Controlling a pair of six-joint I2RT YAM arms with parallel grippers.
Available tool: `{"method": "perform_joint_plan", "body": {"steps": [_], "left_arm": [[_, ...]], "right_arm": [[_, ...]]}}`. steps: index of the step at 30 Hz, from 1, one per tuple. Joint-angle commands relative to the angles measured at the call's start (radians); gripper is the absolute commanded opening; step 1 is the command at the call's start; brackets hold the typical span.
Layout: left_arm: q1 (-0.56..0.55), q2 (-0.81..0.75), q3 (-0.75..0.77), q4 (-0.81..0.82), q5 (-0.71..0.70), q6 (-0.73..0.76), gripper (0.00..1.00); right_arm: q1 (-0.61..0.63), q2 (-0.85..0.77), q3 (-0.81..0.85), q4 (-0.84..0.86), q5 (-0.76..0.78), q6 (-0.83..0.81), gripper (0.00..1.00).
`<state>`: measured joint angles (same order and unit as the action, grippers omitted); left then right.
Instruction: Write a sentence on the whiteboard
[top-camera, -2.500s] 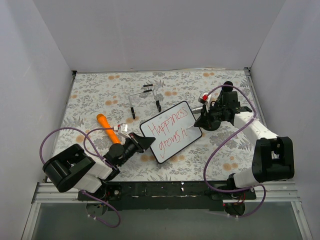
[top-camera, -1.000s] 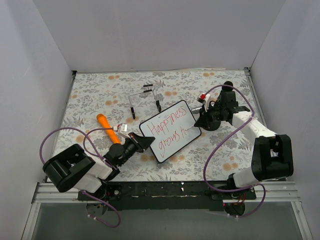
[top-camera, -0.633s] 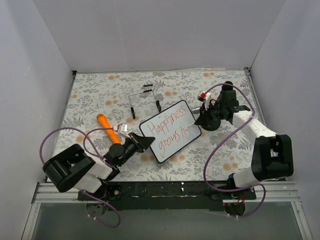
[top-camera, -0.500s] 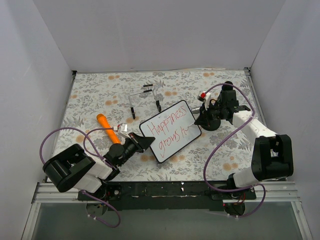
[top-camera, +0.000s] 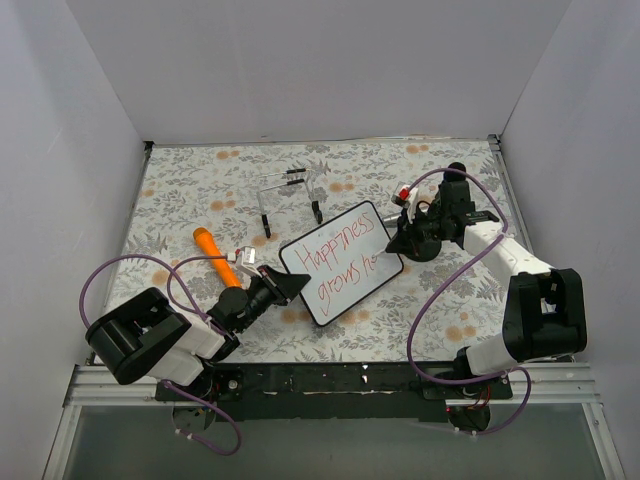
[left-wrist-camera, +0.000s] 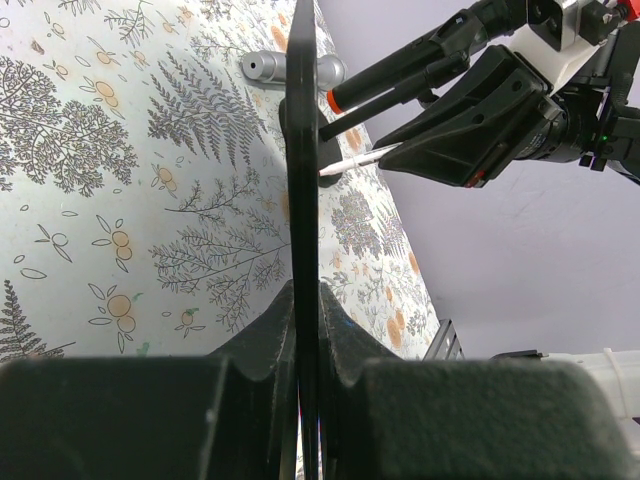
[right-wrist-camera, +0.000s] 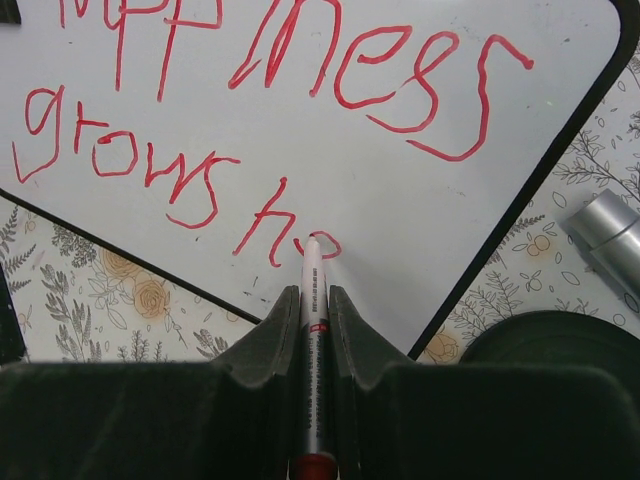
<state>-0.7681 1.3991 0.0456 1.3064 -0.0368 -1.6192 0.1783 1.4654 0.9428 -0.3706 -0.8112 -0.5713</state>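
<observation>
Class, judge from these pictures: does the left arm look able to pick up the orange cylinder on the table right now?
Probably not yet. The orange cylinder lies close beside that arm, but the left gripper has its jaws shut on the whiteboard edge, so it would have to let go first.

sentence top cropped by frame edge, whiteboard edge-on, face hidden, marker rear cut off

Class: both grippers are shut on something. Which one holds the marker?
The right gripper holds the marker, its tip touching the whiteboard. The left gripper clamps the whiteboard's edge instead.
</observation>
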Motion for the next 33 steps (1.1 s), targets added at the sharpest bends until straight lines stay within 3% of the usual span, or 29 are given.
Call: {"method": "perform_joint_plan", "body": {"steps": [1, 24, 33], "left_arm": [[-0.007, -0.006, -0.043, 0.252, 0.02, 0.027, 0.0], [-0.007, -0.017, -0.043, 0.249, 0.02, 0.03, 0.0], [-0.007, -0.009, -0.043, 0.246, 0.017, 0.035, 0.0]], "right_arm": [[0.004, 0.006, 0.007, -0.042, -0.02, -0.047, 0.01], [-0.029, -0.002, 0.022, -0.102, 0.038, -0.079, 0.01], [-0.072, -0.054, 0.07, -0.103, -0.054, -0.067, 0.01]]}}
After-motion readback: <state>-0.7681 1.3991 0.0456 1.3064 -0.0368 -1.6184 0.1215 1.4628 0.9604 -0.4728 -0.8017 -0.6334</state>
